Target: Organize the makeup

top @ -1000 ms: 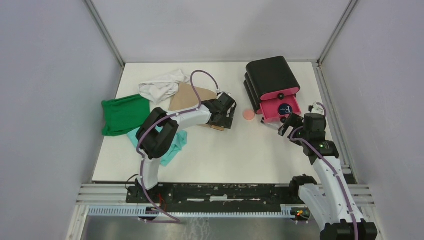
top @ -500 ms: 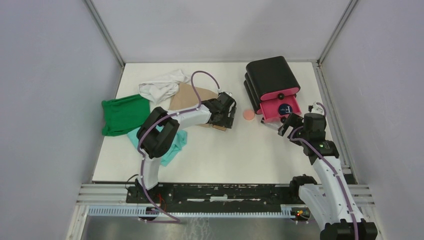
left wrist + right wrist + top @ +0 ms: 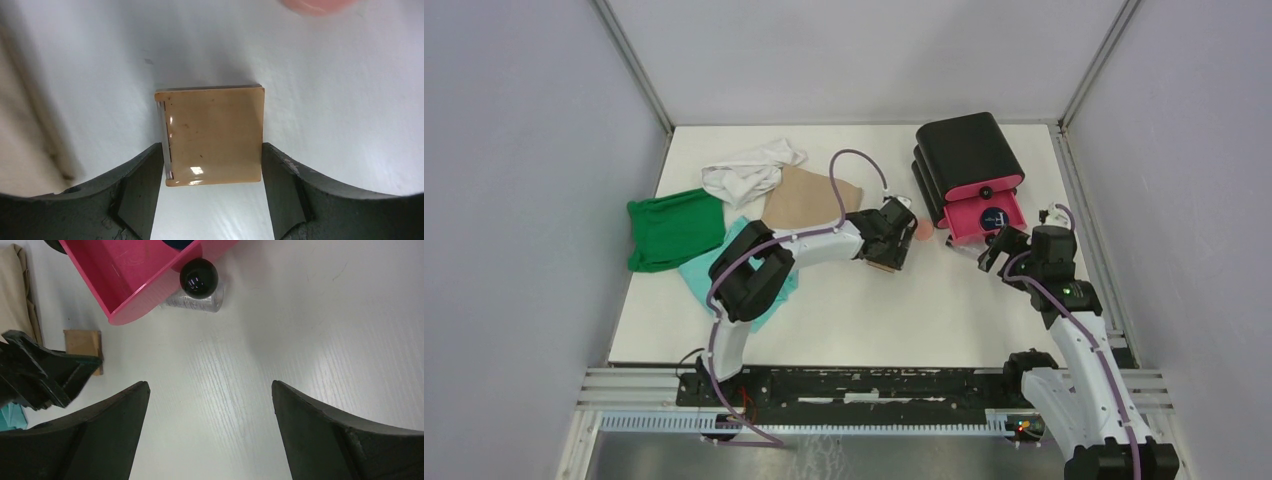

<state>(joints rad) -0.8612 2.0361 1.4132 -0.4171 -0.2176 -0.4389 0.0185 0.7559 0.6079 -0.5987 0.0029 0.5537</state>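
Pad (image 3: 212, 135) sits clamped edgewise in the part-closed left end effector (image 3: 212, 155): squeeze squarely before lifting; right end effector (image 3: 210, 385) is wide open, empty.

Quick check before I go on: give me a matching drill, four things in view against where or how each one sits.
1 tan square pad
2 clear vial
3 pink drawer
4 green cloth

A pulled open
B far left of the table
C between the fingers of the left tool
D on the table beside the drawer

Pairs: 1-C, 2-D, 3-A, 4-B
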